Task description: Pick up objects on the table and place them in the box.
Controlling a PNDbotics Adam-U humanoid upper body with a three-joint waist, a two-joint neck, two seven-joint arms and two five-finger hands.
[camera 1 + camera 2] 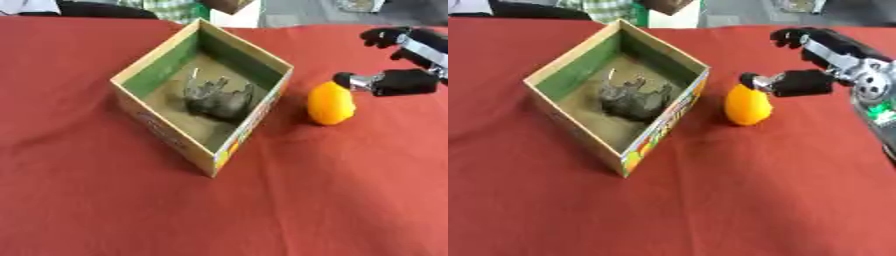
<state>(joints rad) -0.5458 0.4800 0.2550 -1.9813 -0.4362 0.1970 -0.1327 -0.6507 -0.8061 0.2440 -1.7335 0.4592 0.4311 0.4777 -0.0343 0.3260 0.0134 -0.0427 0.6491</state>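
1. My right hand [815, 62], black with silver joints, reaches in from the right side, to the right of the open cardboard box [579, 127] with green inner walls and printed outer sides.
2. The hand is spread open: the upper fingers [791, 36] curl only loosely in the air, well above the bench, and hold nothing.
3. My thumb [785, 82] points straight toward the box, and its tip sits at the upper right shoulder of the smooth orange, egg-shaped fruit [331, 103]; I cannot tell whether it touches the fruit or stops just short of it.
4. Nothing is gripped; the fingers do not wrap around the fruit.
5. The orange fruit stands upright on the red cloth-covered bench [105, 210], just beside the box's right corner and outside it, between the box and my hand.
6. Inside the box, on its brown floor, lies a dark grey toy rhinoceros [219, 97] with a pale horn; it rests toward the right wall of the box.
7. My left hand shows in neither view.
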